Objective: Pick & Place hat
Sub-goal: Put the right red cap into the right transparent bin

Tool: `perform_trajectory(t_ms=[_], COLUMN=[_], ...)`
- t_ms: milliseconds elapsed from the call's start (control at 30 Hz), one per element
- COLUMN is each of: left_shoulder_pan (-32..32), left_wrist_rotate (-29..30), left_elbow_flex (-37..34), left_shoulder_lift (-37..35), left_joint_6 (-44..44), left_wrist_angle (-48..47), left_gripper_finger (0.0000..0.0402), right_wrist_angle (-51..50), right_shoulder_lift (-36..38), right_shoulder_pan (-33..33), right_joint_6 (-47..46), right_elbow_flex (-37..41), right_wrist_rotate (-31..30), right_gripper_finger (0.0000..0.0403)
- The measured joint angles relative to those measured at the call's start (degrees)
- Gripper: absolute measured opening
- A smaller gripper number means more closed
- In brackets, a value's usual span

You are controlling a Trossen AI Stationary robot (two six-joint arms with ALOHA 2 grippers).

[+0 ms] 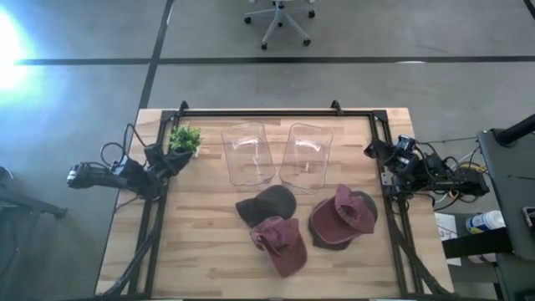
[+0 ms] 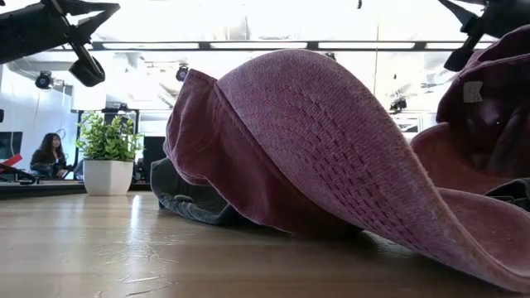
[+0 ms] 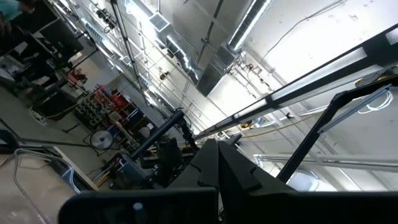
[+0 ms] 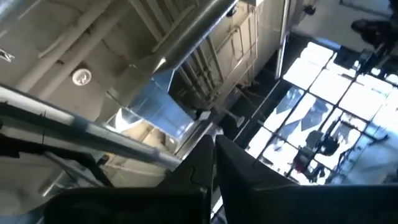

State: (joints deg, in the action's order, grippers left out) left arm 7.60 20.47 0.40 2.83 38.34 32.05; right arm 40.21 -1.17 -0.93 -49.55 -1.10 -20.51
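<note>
Grippers, left (image 1: 175, 157) and right (image 1: 374, 150), sit pinched together as I eye the soft, floppy red hat's (image 1: 280, 242) brim.

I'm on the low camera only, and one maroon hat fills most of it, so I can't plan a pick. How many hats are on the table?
Observer: Four, it seems. A maroon hat touches a dark grey hat. To their right, a second maroon hat lies on another dark hat.
Operator: Is there anywhere to put them?
Observer: Behind the hats, a left clear bin and a right clear bin stand side by side.
Operator: Where are the arms?
Observer: The left gripper is parked at the table's left edge by the potted plant. The right gripper is at the right edge. Neither is near a hat.
</note>
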Motion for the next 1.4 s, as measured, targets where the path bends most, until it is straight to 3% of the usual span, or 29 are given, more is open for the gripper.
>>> perform_trajectory(t_ms=[167, 233, 367, 500, 633, 733, 833, 1033, 1200, 1400], left_shoulder_pan=[-0.01, 0.0, -0.02, -0.01, 0.0, 0.0, 0.0, 0.0, -0.01, 0.0], left_wrist_rotate=[2.21, 3.96, 5.18, 4.86, 4.68, 4.34, 4.19, 3.91, 1.82, 1.29], left_elbow_flex=[0.18, 0.52, 1.29, 1.27, 1.27, 1.27, 1.27, 1.27, 1.27, 1.27], left_shoulder_lift=[0.0, 0.02, 0.0, 0.0, 0.04, 0.04, 0.04, 0.04, 0.04, 0.04], left_joint_6=[-1.71, -2.71, -2.65, -2.04, -1.66, -2.27, -3.13, -4.01, -4.02, -4.45], left_wrist_angle=[0.36, 0.26, 0.48, 0.27, -1.06, -2.03, -2.68, -4.14, -4.95, -5.13], left_gripper_finger=[0.0, 0.0, 0.0, 0.0, 0.0, 0.0, 0.0, 0.0, 0.0, 0.0], right_wrist_angle=[-2.86, -9.5, -42.94, -75.32, -92.04, -102.24, -109.12, -113.19, -116.06, -117.77], right_shoulder_lift=[-4.66, -7.55, -14.3, -23.8, -31.69, -36.43, -40.26, -47.36, -52.74, -58.23], right_shoulder_pan=[-0.04, -0.05, -0.07, -0.05, -0.07, -0.07, -0.06, -2.93, -9.09, -15.53], right_joint_6=[-1.84, -1.92, -1.45, -2.25, -1.19, -5.4, -8.18, -9.0, -10.79, -11.07], right_elbow_flex=[-2.56, -6.36, -19.51, -34.21, -46.58, -53.64, -58.54, -64.67, -66.67, -64.47], right_wrist_rotate=[1.24, 3.52, 9.59, 10.88, 17.46, 21.24, 26.02, 34.3, 35.62, 33.71], right_gripper_finger=[0.0077, 0.0104, 0.0129, 0.0115, 0.0102, 0.0114, 0.0149, 0.0236, 0.0282, 0.0297])
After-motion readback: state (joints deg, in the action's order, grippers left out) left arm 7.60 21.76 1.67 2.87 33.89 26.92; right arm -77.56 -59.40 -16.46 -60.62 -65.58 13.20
